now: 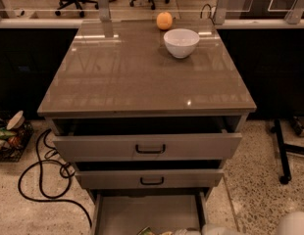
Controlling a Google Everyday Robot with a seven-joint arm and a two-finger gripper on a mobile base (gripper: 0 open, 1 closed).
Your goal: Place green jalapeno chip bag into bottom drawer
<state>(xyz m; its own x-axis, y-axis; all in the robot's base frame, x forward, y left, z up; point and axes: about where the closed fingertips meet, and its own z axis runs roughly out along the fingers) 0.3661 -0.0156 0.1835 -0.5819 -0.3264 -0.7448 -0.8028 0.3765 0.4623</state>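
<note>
The bottom drawer (pixel 142 212) is pulled out at the lower edge of the camera view, showing its plain pale grey floor. Only a small light-green sliver of the green jalapeno chip bag (pixel 146 231) shows, at the drawer's front and cut off by the frame edge. My gripper (pixel 184 232) is right beside the bag over the drawer's front right. It is mostly out of frame, and its pale arm (pixel 218 229) comes in from the right.
The two upper drawers (pixel 150 147) (pixel 151 179) with black handles stand partly open above. A white bowl (pixel 181 42) and an orange fruit (pixel 164 20) sit at the back of the cabinet top (pixel 142 77). A black cable (pixel 39 180) and a basket (pixel 10 136) lie on the floor to the left. A black stand leg (pixel 282 151) is on the right.
</note>
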